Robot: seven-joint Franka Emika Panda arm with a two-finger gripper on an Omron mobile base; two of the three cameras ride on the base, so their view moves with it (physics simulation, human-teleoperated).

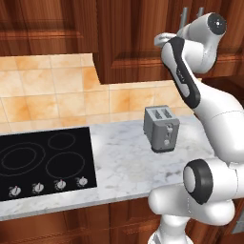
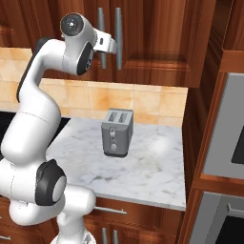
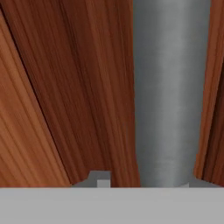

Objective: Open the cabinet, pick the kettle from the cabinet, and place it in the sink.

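While shut, cabinet [image 2: 157,43], pincer [image 2: 112,47] at handle [image 2: 118,38]

The arm [image 1: 212,124] is built of glossy white, rounded shells that swell at each joint. Black bands ring the joints, and a long black strip runs along one upper link. A round dark cap with a small pale centre closes the topmost joint. The hand is pale grey.

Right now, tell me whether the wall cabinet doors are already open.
No. In the right base view both doors of the cabinet sit flush and shut, with the gripper up at the silver bar handles.
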